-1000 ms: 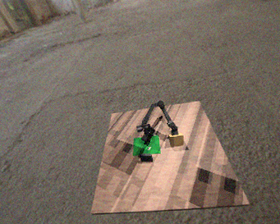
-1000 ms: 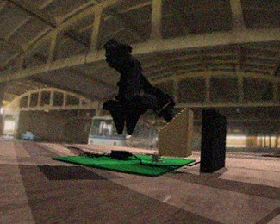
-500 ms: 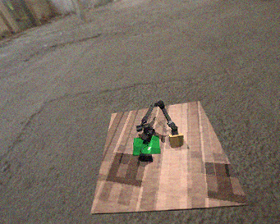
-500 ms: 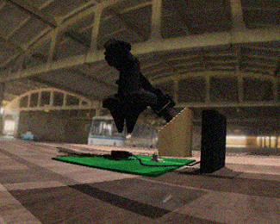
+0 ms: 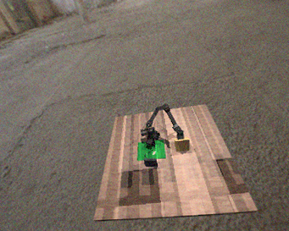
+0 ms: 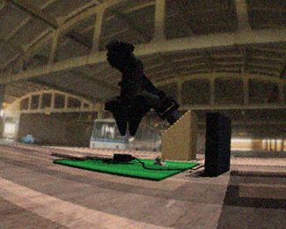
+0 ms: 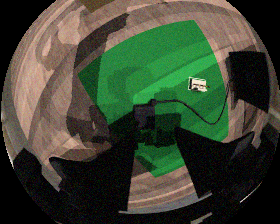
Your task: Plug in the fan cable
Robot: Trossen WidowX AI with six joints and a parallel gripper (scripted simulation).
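Note:
The plug [image 6: 123,157] [image 7: 144,116] is a dark block lying on the green board [image 5: 142,153] [image 6: 153,174] [image 7: 150,55], away from the header. Its thin black cable [image 6: 142,165] [image 7: 192,110] curves across the board towards the fan. The four-pin header [image 6: 159,162] [image 7: 198,85] is small and pale, and no plug sits on it. My gripper [image 6: 128,134] [image 7: 154,133] is open and empty, its fingertips pointing down above the plug with a visible gap. In the top view, the fingers and plug are too small to tell apart.
The fan [image 5: 151,163] [image 6: 217,143] [image 7: 248,75] is a black box standing beside the board's edge. A tan block [image 5: 182,144] [image 6: 180,139] stands on the other side, near the arm's base. Dark patches and shadows cross the wooden surface [image 5: 193,189] and the board.

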